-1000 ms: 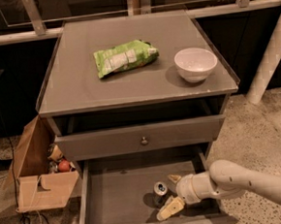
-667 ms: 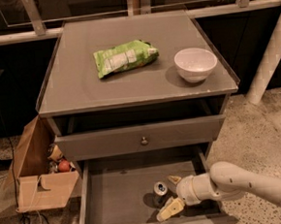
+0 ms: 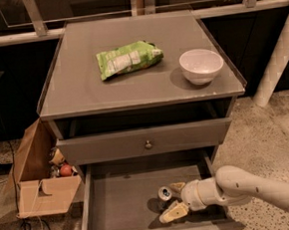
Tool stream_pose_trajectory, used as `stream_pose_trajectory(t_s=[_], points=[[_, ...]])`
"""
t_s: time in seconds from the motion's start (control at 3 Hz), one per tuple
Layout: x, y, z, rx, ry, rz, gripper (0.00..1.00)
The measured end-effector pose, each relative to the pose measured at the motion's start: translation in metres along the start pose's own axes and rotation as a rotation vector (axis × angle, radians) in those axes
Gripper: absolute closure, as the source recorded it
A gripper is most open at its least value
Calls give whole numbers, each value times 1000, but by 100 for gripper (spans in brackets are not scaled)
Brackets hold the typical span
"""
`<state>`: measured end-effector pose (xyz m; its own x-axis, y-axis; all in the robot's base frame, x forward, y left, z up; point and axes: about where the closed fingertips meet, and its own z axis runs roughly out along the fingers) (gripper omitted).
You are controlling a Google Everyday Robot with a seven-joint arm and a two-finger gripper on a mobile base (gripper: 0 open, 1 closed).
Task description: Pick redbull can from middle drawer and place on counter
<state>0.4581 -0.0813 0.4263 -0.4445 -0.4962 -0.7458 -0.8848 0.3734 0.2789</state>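
Reaching into the drawer (image 3: 116,199) from its right side, the gripper (image 3: 170,202) sits low near the drawer's front right corner, fingers spread apart and grasping nothing. The can (image 3: 164,193) stands upright on the drawer's floor, right of its middle, just beside the spread fingertips. Above the drawer, the bench (image 3: 82,87) carries a green bag (image 3: 128,58) and a white bowl (image 3: 201,65).

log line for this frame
gripper: open, inside middle drawer, beside redbull can | redbull can: upright on drawer floor | counter: no can yet
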Motion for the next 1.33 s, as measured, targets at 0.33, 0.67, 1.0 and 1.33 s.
stream_pose_trajectory(t_s=[0.33,0.67,1.0,1.33], points=[[0,0,0,0,0,0,42],[0,0,0,0,0,0,66],[0,0,0,0,0,0,97],[0,0,0,0,0,0,100]])
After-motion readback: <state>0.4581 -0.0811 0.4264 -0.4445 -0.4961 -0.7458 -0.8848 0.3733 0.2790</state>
